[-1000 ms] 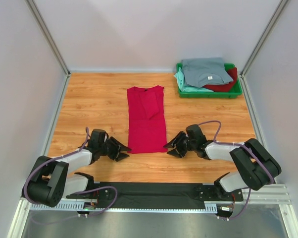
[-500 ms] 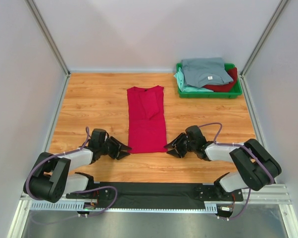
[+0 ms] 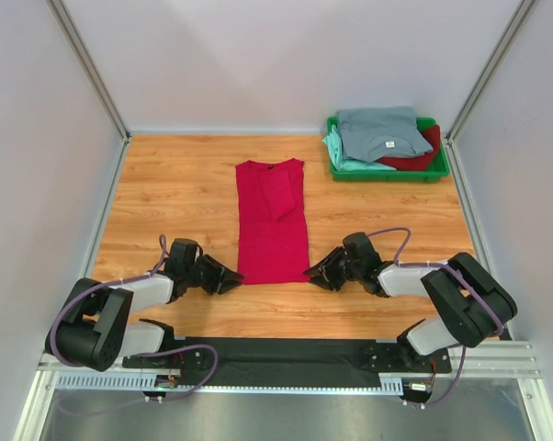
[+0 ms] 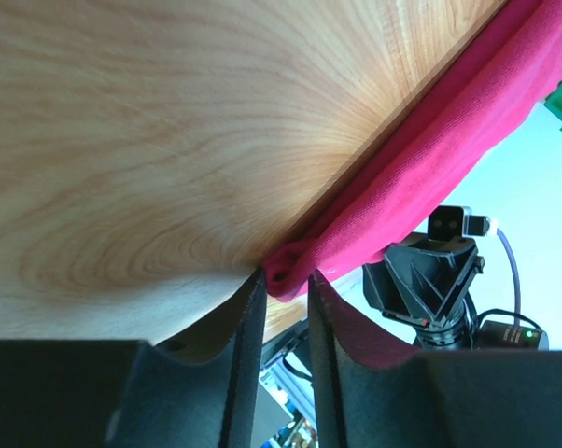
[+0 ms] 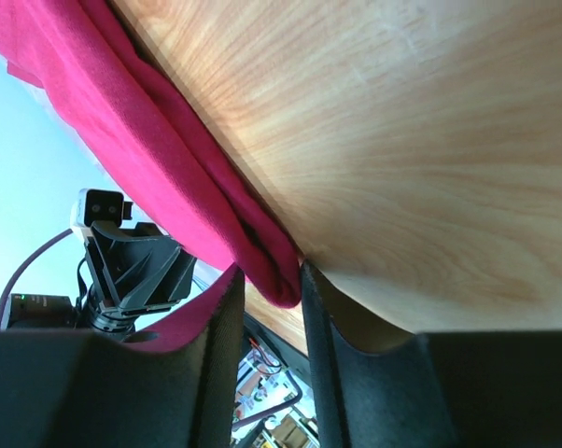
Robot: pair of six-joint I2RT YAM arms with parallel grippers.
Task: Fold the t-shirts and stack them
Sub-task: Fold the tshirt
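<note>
Closing on the near corners of the red t-shirt (image 3: 272,220), the left gripper (image 4: 283,278) and right gripper (image 5: 271,271) do not hold cloth tight yet. Next, I think, close fully on both corners.

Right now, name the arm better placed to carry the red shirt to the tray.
Right, probably: the right gripper is closing on the shirt at its near right corner, and the tray sits far right. The left gripper is at the corner farther away.
</note>
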